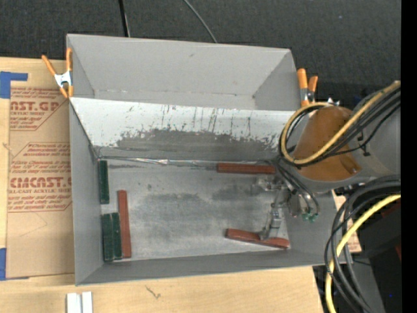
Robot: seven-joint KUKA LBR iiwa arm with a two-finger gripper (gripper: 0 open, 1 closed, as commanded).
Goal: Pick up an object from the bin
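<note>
My gripper (270, 229) reaches down at the bin's front right. Its tip sits right on a flat red-brown stick (244, 235) that lies along the floor near the front wall. Whether the stick is gripped I cannot tell. A second red-brown stick (246, 169) lies at the foot of the back wall, a little behind and to the left of the gripper.
Along the left wall lie a thin dark green bar (103, 182), an upright-running red-brown bar (123, 223) and a wider dark green block (110, 237). The arm with its orange cover and looping cables hangs over the bin's right side.
</note>
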